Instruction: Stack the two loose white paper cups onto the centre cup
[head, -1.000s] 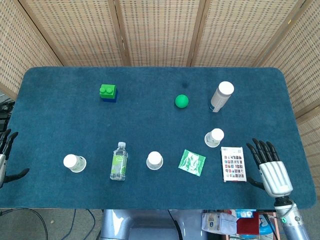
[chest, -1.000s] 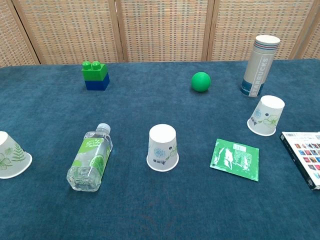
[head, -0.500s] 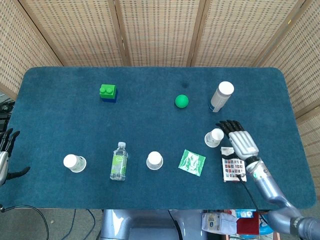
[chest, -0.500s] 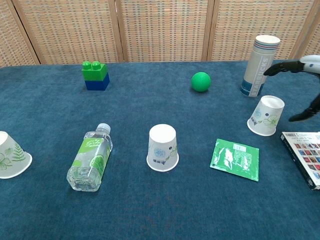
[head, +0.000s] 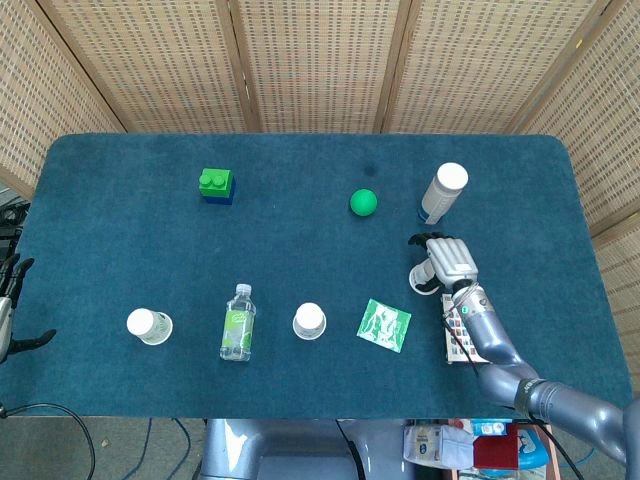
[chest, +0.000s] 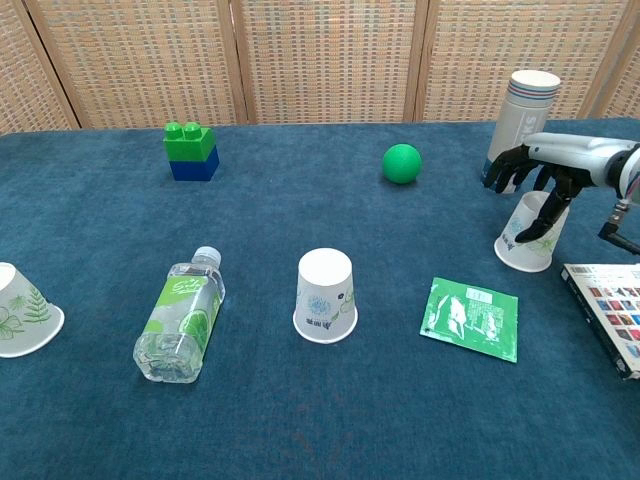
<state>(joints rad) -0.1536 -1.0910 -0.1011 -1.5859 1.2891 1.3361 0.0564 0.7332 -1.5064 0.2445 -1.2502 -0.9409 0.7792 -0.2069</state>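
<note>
Three upside-down white paper cups stand along the near side of the blue table. The centre cup (head: 309, 321) (chest: 326, 296) stands alone. The left cup (head: 149, 326) (chest: 20, 311) is near the table's left end. My right hand (head: 447, 262) (chest: 535, 175) hovers over the right cup (head: 422, 279) (chest: 526, 247), fingers spread and arched above its top, thumb down beside its wall, not closed around it. My left hand (head: 12, 303) rests off the table's left edge with its fingers apart, holding nothing; only the head view shows it.
A water bottle (head: 237, 322) lies between the left and centre cups. A green sachet (head: 384, 325) and a printed card box (chest: 608, 308) lie near the right cup. Behind it stands a tall tumbler (chest: 517, 117); a green ball (chest: 401, 163) and green-blue block (chest: 189, 150) sit further back.
My right hand has moved from the table's near right corner, leftward and away from me, until it is over the right cup. The cups and my left hand have stayed put.
</note>
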